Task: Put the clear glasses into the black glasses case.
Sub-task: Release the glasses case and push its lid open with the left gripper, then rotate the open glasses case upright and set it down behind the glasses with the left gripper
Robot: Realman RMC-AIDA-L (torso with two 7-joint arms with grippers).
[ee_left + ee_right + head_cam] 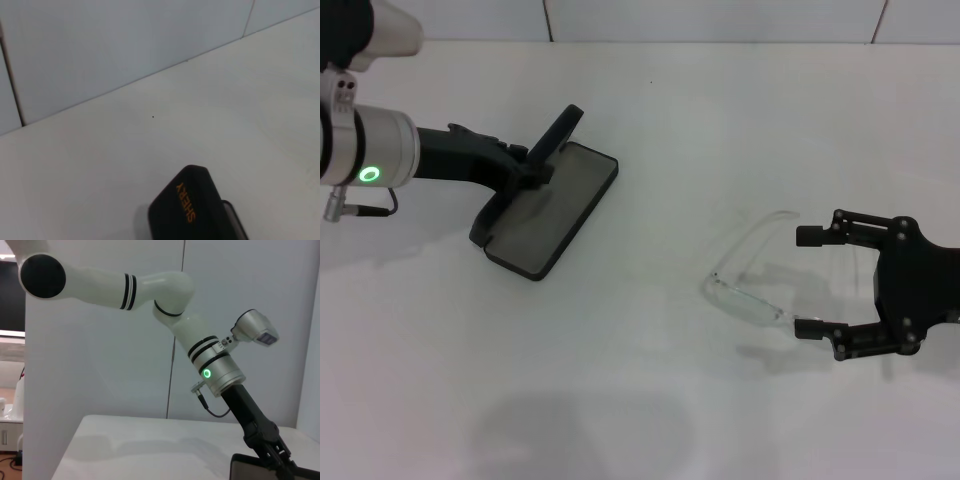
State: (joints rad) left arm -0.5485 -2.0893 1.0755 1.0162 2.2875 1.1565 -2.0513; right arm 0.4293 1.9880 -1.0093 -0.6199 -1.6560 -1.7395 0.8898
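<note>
The black glasses case (548, 212) lies open on the white table at the left, its grey lining facing up. My left gripper (532, 165) is shut on its raised lid (562, 128), holding it upright. The left wrist view shows the lid (192, 212) with its orange lettering. The clear glasses (752, 290) lie on the table to the right of centre. My right gripper (805, 282) is open above their right part, with nothing gripped. In the right wrist view a corner of the case (250, 469) shows below the left gripper (272, 450).
The white table (650, 400) runs back to a tiled wall (720, 20). The left arm (380, 155) reaches in from the left edge. A bare stretch of table separates the case from the glasses.
</note>
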